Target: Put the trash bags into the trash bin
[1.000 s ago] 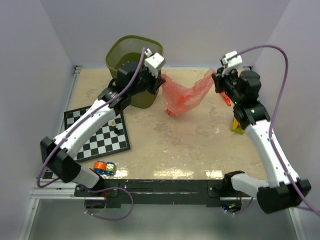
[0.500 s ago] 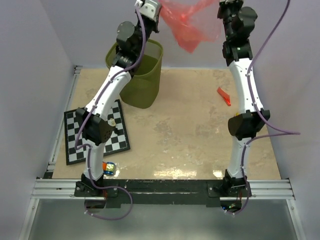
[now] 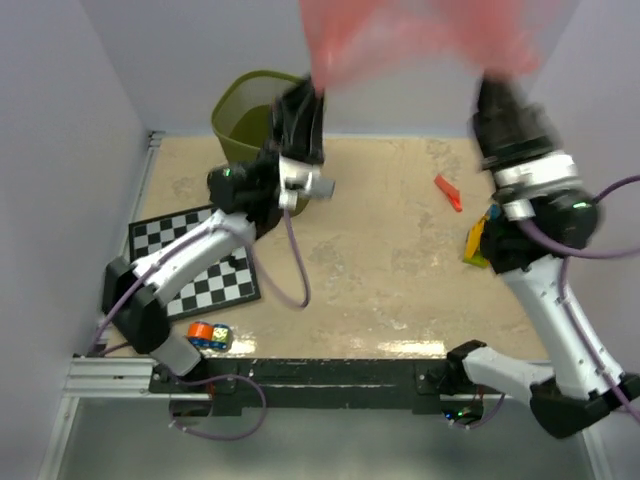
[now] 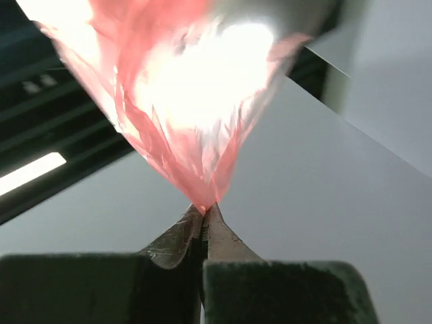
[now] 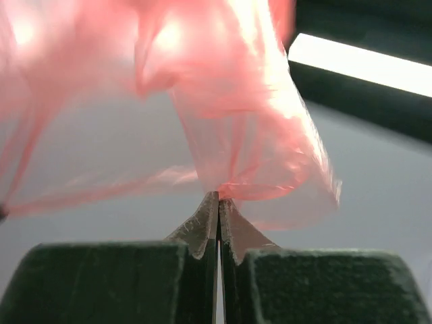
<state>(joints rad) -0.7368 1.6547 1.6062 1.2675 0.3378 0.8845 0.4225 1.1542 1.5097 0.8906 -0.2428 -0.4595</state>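
Holding trash bag (image 3: 420, 32) high, left pincer (image 4: 204, 210) and right pincer (image 5: 218, 198) clamped

No writing, label, brand or number can be read anywhere. The red bag (image 3: 400, 40) and the green bin (image 3: 238, 118) show plain colour only, and the checkered board (image 3: 190, 265) near the bin shows nothing but squares.
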